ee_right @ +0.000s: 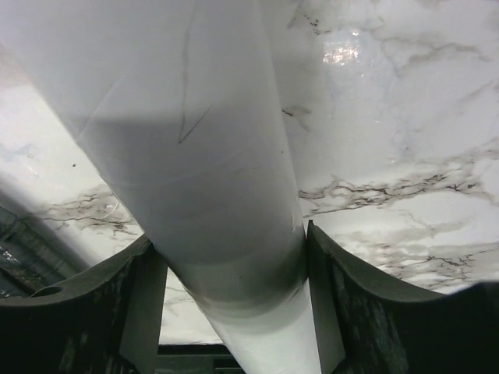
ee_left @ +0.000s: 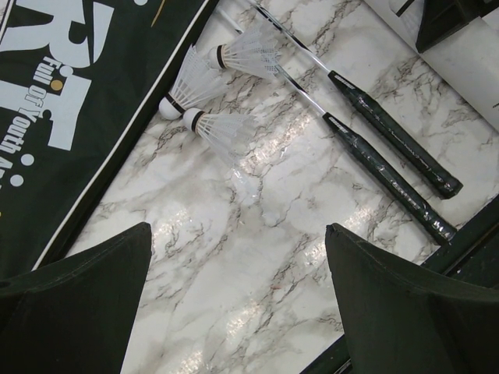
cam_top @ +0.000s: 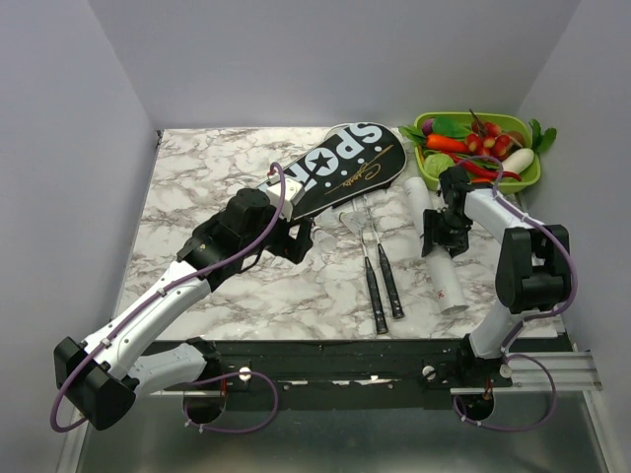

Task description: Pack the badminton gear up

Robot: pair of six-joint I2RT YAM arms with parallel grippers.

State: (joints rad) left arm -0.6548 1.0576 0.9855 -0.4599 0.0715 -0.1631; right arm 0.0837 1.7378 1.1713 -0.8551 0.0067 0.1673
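- Left arm reached high and forward over the counter (cam_top: 217,177); the left fingers (cam_top: 302,242) were spread wide and empty, hovering just beside the shuttlecocks (ee_left: 226,128).
- Right arm was folded with its wrist pitched down, the right fingers (cam_top: 440,236) pressed against both sides of the white tube (ee_right: 195,156) lying on the counter.
- The rackets (cam_top: 376,294) lay side by side mid-counter, shafts running up to the black cover (cam_top: 340,168) at the back.
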